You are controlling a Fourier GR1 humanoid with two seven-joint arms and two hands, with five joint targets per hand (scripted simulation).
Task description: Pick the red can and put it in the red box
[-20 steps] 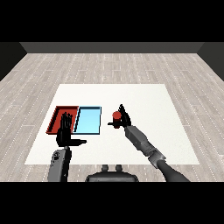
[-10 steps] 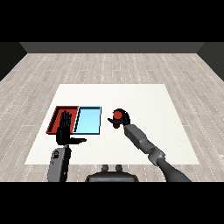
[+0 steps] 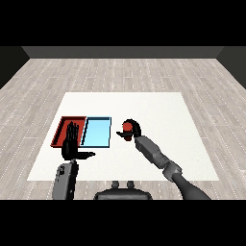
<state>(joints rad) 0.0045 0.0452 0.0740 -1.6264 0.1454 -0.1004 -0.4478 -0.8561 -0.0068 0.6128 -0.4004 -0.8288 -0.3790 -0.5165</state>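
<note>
Since a moment ago the right robot hand [image 3: 133, 130] has closed in on the red can [image 3: 127, 127]; its fingers, which stood beside the can, now curl round it. Whether the can has left the bench [image 3: 158, 110] I cannot tell from where I stand. The can sits just past the light blue tray [image 3: 97, 132], at about three o'clock from it, and the red tray [image 3: 64, 129] lies beyond that, further toward nine o'clock.

The left robot hand [image 3: 72, 144] hangs over the near edge of the red tray, fingers straight and spread, thumb out to the side, holding nothing.

To do this step well, I would say the can should be raised straight up first, high enough that it passes over the rims of the light blue tray. Then it wants carrying toward nine o'clock, right across the blue tray, and lowering only when it is fully over the red one. The left robot hand looks to be in the way there; drawing it back toward six o'clock would open the landing place.

No brand, label or writing can be read on the can or the trays.
</note>
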